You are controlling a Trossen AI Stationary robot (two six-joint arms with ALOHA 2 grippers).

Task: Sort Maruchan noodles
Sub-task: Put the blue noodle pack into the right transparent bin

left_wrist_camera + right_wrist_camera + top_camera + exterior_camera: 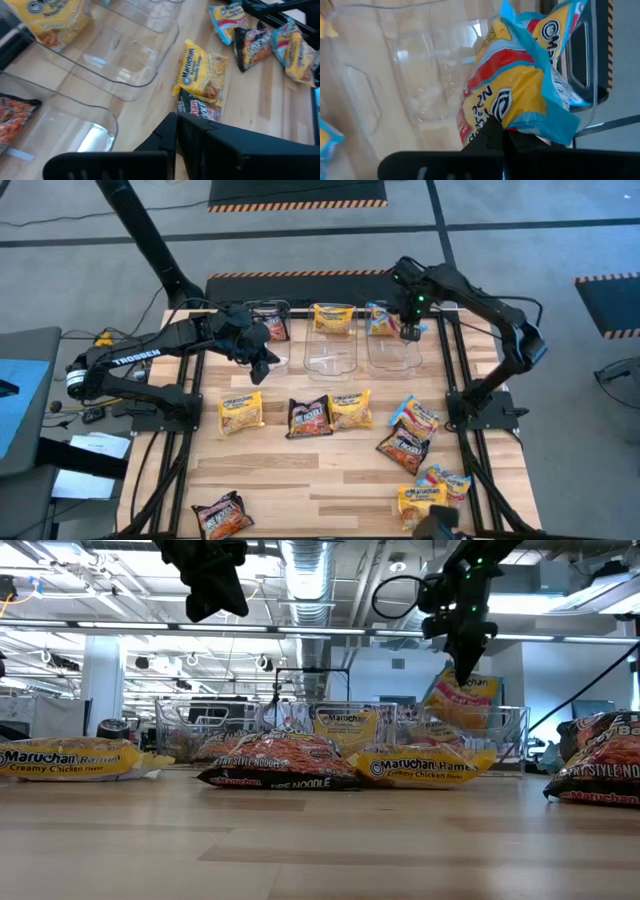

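Three clear tubs stand in a row at the table's far side. The left tub [272, 340] holds a maroon packet [12, 120], the middle tub [332, 350] a yellow packet [333, 317]. My right gripper [410, 332] is above the right tub [395, 355], shut on a light-blue packet [520, 95]. My left gripper [265, 365] hovers shut with nothing in it near the left tub's front wall. Several more Maruchan packets lie flat on the wood, among them a yellow one [240, 411], a maroon one [309, 417] and a blue one [415, 415]. My right gripper pinches the blue packet between its two fingers at one edge [492, 122]. The fingers come steeply from above. The packet [460, 700] hangs tilted below them over the right tub; whether its lower end touches the tub I cannot tell.
Packets crowd the table's right near corner: maroon [405, 448], blue [445, 478], yellow [420, 502]. A lone maroon packet [222, 515] lies at the near left. Bare wood [300, 475] lies across the near middle. Black frame rails [470, 430] run along both sides.
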